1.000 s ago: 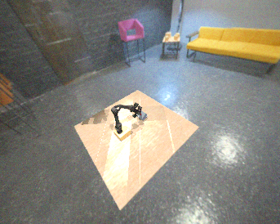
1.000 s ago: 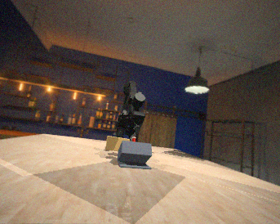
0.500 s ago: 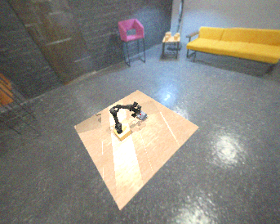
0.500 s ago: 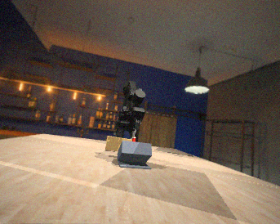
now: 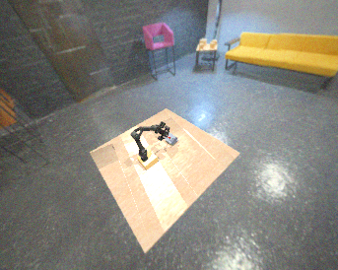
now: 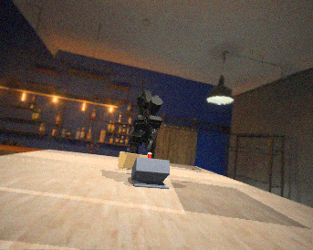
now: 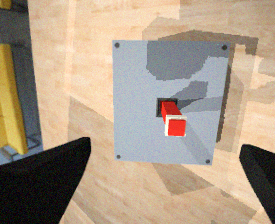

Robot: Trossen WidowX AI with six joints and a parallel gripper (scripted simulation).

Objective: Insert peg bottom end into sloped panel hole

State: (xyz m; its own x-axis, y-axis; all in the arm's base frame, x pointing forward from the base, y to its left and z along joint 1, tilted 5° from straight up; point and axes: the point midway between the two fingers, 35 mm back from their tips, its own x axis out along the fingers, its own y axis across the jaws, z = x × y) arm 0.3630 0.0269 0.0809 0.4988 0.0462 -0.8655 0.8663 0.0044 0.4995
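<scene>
A red square peg (image 7: pixel 172 118) (image 6: pixel 150 155) (image 5: pixel 170 136) sits in the hole of the grey sloped panel (image 7: pixel 138 100) (image 6: pixel 150 171) (image 5: pixel 173 140), its free end sticking out towards the wrist camera. My gripper (image 7: pixel 164 148) is open wide and empty, its two dark fingers at the lower left and lower right of the wrist view, drawn back from the peg and not touching it. In the top and exterior views the black arm (image 5: pixel 147 135) (image 6: pixel 146 120) reaches over the panel.
The panel stands on a light wooden table top (image 7: pixel 88 30) (image 6: pixel 81 205) (image 5: pixel 186 172). The arm's tan base block (image 6: pixel 126 160) (image 5: pixel 148 162) is behind the panel. A yellow sofa (image 5: pixel 290 51), a pink chair (image 5: pixel 159 36) and a small side table (image 5: pixel 207 48) stand far off.
</scene>
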